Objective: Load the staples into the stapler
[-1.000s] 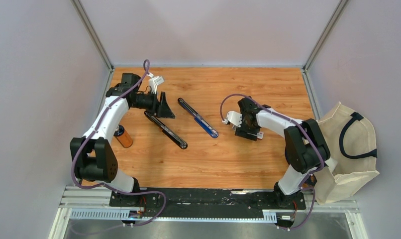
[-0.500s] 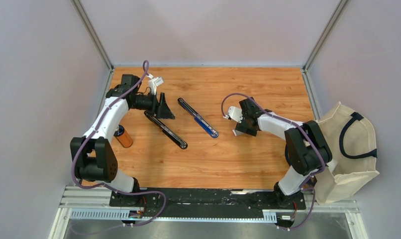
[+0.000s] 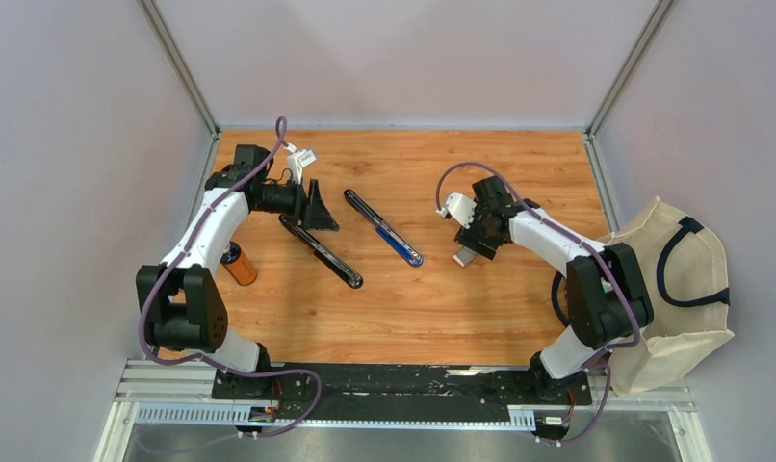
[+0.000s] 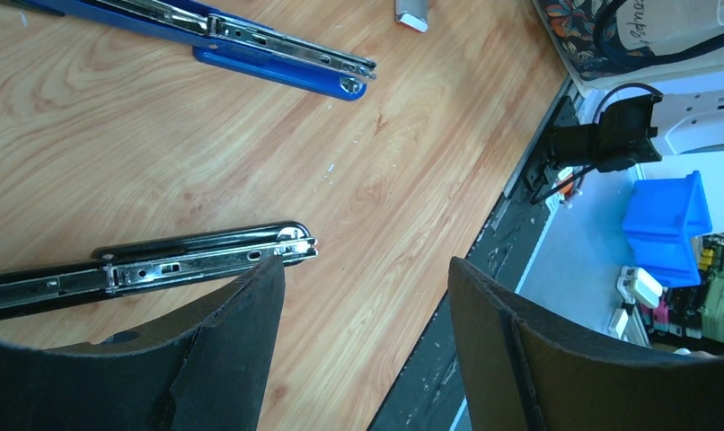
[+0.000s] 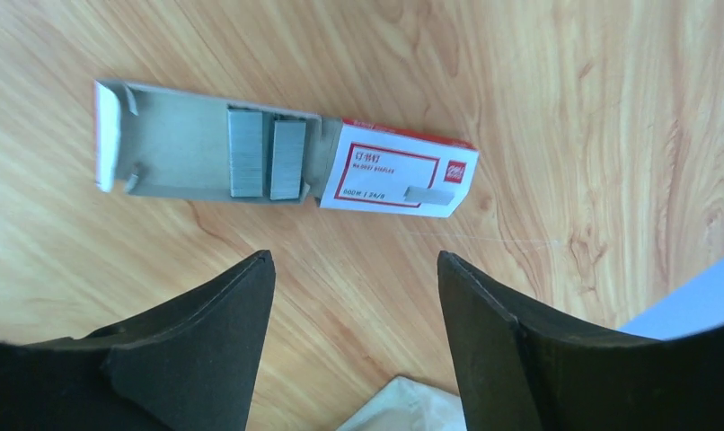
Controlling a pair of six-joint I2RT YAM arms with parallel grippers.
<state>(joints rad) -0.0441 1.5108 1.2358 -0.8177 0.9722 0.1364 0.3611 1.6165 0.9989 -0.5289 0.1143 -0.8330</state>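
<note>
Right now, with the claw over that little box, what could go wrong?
The staples lie flat in the box's slid-out tray; the right gripper's broad fingers could shove the small box instead of catching a strip. A loose strip rests in the tray and might slide out if the box is bumped. The black stapler's open channel looks narrow, so a tilted strip could miss it.
</note>
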